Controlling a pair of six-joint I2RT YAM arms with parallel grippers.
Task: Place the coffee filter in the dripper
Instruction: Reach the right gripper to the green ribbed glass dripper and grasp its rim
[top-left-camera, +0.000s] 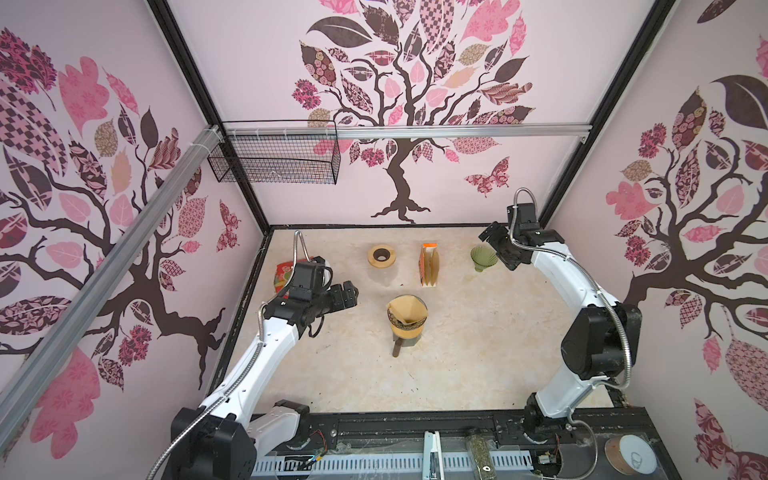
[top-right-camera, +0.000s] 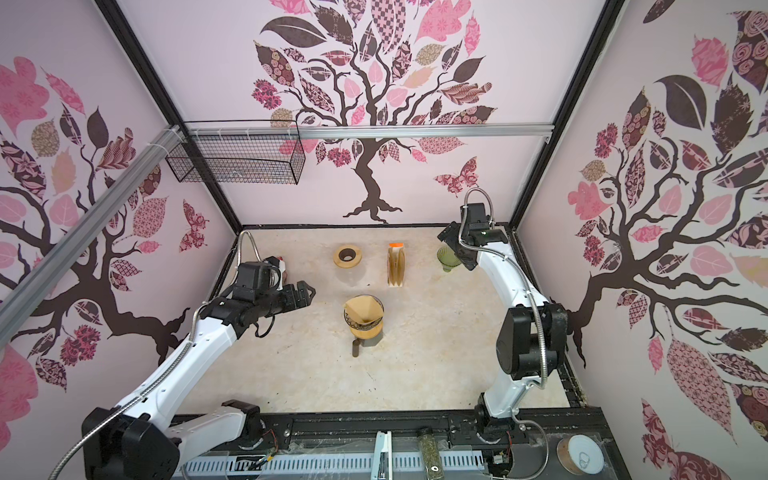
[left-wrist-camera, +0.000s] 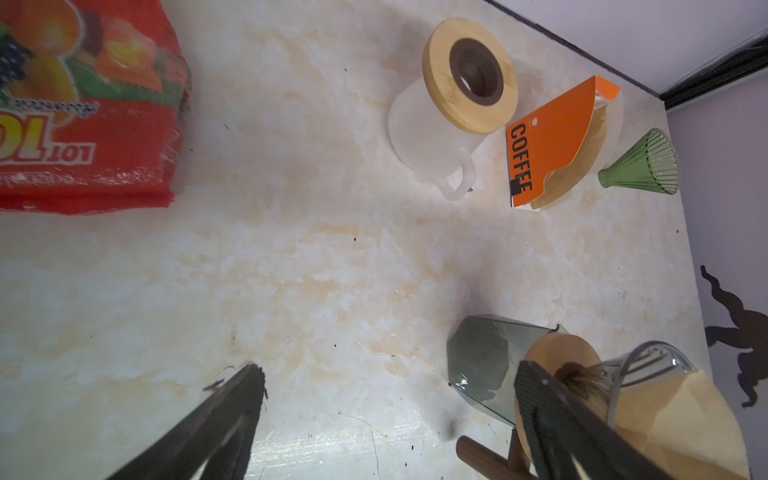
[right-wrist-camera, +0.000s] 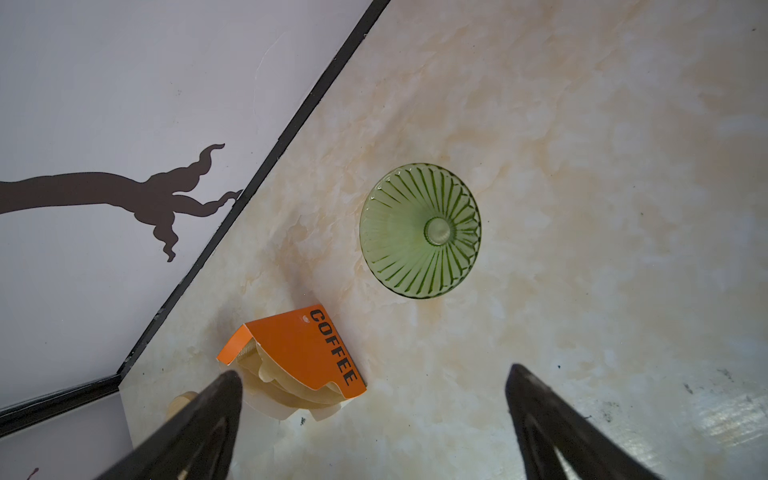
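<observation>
Looks essentially done. Brown paper coffee filter (top-left-camera: 406, 308) seated open inside the clear glass dripper (left-wrist-camera: 648, 365) atop the grey carafe (left-wrist-camera: 482, 365), mid-table, one edge standing above the rim. Left gripper (top-left-camera: 348, 294) released, wide and empty, near the dripper. Right gripper (right-wrist-camera: 374, 372) also spread, empty, above the empty green ribbed dripper (right-wrist-camera: 419, 230) near the orange filter pack (right-wrist-camera: 303, 353). Left, at most: settling the filter flatter.
</observation>
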